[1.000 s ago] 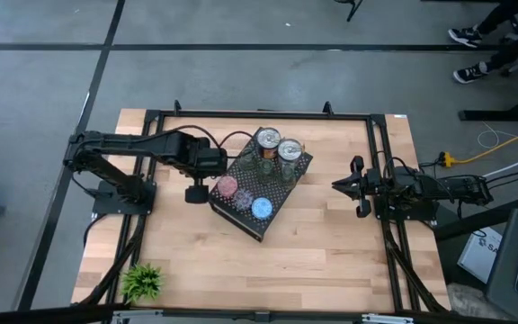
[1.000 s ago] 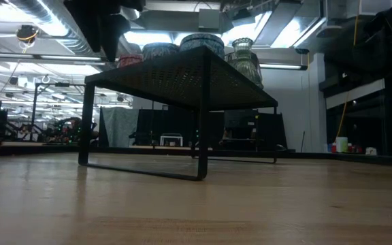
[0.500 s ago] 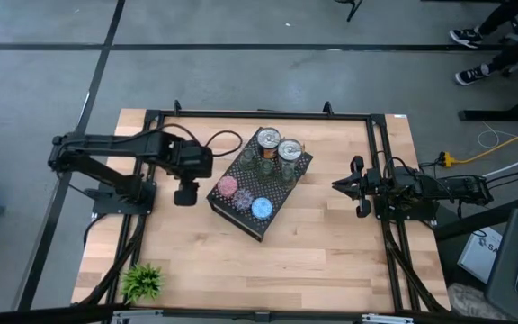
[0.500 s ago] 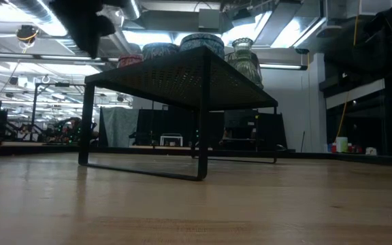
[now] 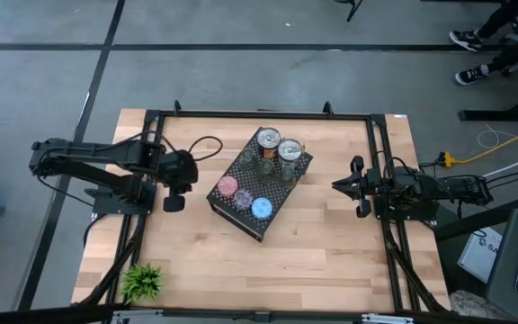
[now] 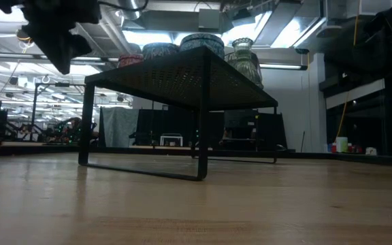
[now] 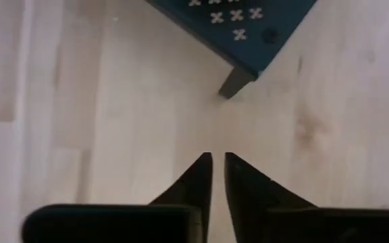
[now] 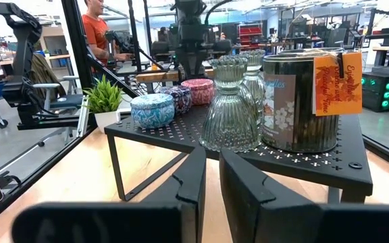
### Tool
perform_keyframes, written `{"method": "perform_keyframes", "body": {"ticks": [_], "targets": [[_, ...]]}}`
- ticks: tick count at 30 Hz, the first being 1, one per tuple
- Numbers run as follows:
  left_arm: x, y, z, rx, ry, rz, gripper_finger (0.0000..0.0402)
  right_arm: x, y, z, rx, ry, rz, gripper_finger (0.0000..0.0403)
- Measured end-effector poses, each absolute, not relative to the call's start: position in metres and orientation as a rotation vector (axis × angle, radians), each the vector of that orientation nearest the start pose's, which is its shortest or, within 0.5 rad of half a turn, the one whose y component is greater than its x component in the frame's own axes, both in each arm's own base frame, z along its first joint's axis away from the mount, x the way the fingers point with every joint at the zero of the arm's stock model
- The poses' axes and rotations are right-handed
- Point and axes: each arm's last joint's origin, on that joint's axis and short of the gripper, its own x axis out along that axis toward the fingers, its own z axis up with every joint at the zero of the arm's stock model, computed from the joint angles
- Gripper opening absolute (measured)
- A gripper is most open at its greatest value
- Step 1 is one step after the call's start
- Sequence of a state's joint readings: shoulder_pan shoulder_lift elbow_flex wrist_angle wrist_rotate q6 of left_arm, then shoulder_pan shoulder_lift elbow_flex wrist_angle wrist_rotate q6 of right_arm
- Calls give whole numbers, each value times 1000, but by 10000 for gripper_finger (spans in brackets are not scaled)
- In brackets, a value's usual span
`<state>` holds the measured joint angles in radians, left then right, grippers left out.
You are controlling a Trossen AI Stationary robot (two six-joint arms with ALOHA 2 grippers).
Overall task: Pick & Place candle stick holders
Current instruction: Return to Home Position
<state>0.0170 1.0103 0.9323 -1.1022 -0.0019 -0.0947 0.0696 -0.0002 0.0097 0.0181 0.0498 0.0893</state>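
Holders: all stand on top of the shelf (image 5: pixel 279 189), none on the table (image 5: pixel 331 256).
Tins (image 5: pixel 268 139): two, side by side at the shelf's far corner; the near one in the right wrist view carries an orange tag (image 8: pixel 336 84).
Glass holders (image 8: pixel 229 108): green, ribbed, upright, just beside the tins toward the middle of the shelf; whether anything is in them I cannot tell.
Rounds: pink round (image 5: pixel 228 186), purple round (image 5: pixel 244 200) and blue round (image 5: pixel 261 209) in a row along the shelf's near-left edge, lids on.
Shelf: black, perforated, on thin legs, set at an angle mid-table.
Left gripper (image 5: pixel 174 203): over bare wood just left of the shelf, fingers pressed almost together, holding nothing.
Right gripper (image 5: pixel 338 186): raised over the table's right side, pointed at the shelf, well apart from it; fingers close together, nothing between them.
Table: pale wood planks in a black frame; plant (image 5: pixel 142 281) at the near-left corner.
Room: grey floor with dark lines; workshop benches and racks behind; a person (image 8: pixel 97 27) in an orange shirt stands far back.
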Motion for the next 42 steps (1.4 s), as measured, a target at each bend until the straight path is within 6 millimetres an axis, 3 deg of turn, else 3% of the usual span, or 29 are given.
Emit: {"method": "perform_keyframes", "body": {"ticks": [6,18,26,42], "targets": [[155,2,259,-183,1051,80,3,97,5,169,91,-27,21,48],[143,3,229,-170,736,105,2,97,5,169,91,-27,20,48],[124,3,209,-165,657,118,2,97,5,169,91,-27,20,48],[121,4,181,-163,325,100,5,97,5,169,91,-27,20,48]]}}
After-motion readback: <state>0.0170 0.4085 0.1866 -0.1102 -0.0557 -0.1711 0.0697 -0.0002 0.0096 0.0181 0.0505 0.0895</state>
